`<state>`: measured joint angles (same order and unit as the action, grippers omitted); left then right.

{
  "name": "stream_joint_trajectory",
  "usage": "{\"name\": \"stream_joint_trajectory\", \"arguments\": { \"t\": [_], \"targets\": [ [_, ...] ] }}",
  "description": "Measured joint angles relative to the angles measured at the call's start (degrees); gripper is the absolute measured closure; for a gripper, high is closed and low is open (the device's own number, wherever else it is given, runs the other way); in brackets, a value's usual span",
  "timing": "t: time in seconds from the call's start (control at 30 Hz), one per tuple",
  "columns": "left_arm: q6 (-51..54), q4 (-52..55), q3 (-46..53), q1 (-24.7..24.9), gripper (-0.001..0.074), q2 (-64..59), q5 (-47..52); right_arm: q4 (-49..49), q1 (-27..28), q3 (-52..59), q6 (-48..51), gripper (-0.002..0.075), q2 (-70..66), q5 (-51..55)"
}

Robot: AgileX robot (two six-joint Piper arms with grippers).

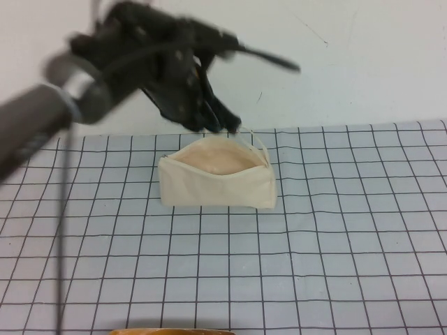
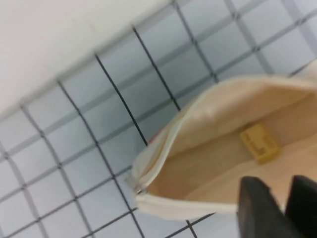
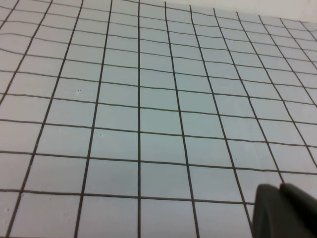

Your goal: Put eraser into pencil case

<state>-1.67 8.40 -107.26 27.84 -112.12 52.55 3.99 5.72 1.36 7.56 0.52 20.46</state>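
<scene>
The cream-white pencil case (image 1: 216, 187) stands open on the grid mat, its pinkish lining showing. In the left wrist view the pencil case (image 2: 198, 124) gapes, and the tan-yellow eraser (image 2: 258, 143) lies loose on the lining inside it. The eraser is hidden in the high view. My left gripper (image 1: 225, 120) hangs just above the case's far rim. In its own view the left gripper (image 2: 288, 191) is empty, its dark fingers a small gap apart above the eraser. My right gripper (image 3: 280, 188) is shut and empty over bare mat, out of the high view.
The grid mat (image 1: 349, 230) covers the table up to a white wall (image 1: 349, 63) behind. A thin cord loop (image 1: 257, 142) sticks up at the case's right end. An orange-brown edge (image 1: 171, 331) shows at the front.
</scene>
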Motion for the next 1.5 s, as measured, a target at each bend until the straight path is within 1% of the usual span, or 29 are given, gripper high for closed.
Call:
{"name": "stream_joint_trajectory", "arguments": {
  "t": [0.07, 0.13, 0.2, 0.33, 0.43, 0.53, 0.63, 0.77, 0.87, 1.0, 1.1, 1.2, 1.4, 1.5],
  "targets": [
    [0.2, -0.6, 1.5, 0.0, 0.0685, 4.9, 0.0, 0.0, 0.0, 0.0, 0.0, 0.0727, 0.0, 0.0],
    [0.2, -1.6, 4.6, 0.0, 0.0714, 10.7, -0.5, 0.0, 0.0, 0.0, 0.0, 0.0727, 0.0, 0.0],
    [0.4, -3.9, 9.3, 0.1, 0.0726, 16.2, -1.4, 0.0, 0.0, 0.0, 0.0, 0.0727, 0.0, 0.0],
    [1.7, -9.3, 21.7, 0.2, 0.0734, 27.9, -5.8, 0.0, 0.0, 0.0, 0.0, 0.0727, 0.0, 0.0],
    [1.7, -11.4, 30.6, 0.4, 0.0735, 35.7, -7.7, 0.0, 0.0, 0.0, 0.0, 0.0727, 0.0, 0.0],
    [1.7, -11.4, 37.2, 0.4, 0.0735, 42.8, -7.5, 0.0, 0.0, 0.0, 0.0, 0.0727, 0.0, 0.0],
    [1.7, -11.4, 40.8, 0.4, 0.0735, 48.3, -6.3, 0.0, 0.0, 0.0, 0.3, 0.0727, 0.0, 0.0],
    [-0.2, -8.4, 45.0, 0.4, 0.0736, 54.8, -4.4, 0.0, 0.0, 0.0, 0.6, 0.0727, 0.0, 0.0],
    [-2.5, -5.2, 50.2, 0.4, 0.0736, 60.1, -5.5, 0.0, 0.0, 0.0, 0.6, 0.0727, 0.0, 0.0],
    [-7.6, 0.6, 60.0, 0.4, 0.0736, 68.7, -15.2, 0.0, 0.0, 0.0, 0.6, 0.0727, 0.0, 0.0],
    [-12.3, 3.4, 68.7, -1.9, 0.0736, 76.3, -24.5, 0.0, 0.0, 0.0, 0.6, 0.0727, 0.0, 0.0],
    [-14.1, 2.7, 77.0, -6.7, 0.0736, 83.4, -29.3, 0.0, 0.0, 0.0, 0.6, 0.0727, 0.0, 0.0],
    [-14.3, -1.4, 89.0, -18.6, 0.0736, 95.3, -33.3, 0.0, 0.0, 0.0, 0.6, 0.0727, 0.0, 0.0],
    [-10.7, -1.6, 94.4, -22.3, 0.0736, 100.4, -34.8, 0.0, 0.0, 0.0, 0.6, 0.0727, 0.0, 0.0]
  ]
}}
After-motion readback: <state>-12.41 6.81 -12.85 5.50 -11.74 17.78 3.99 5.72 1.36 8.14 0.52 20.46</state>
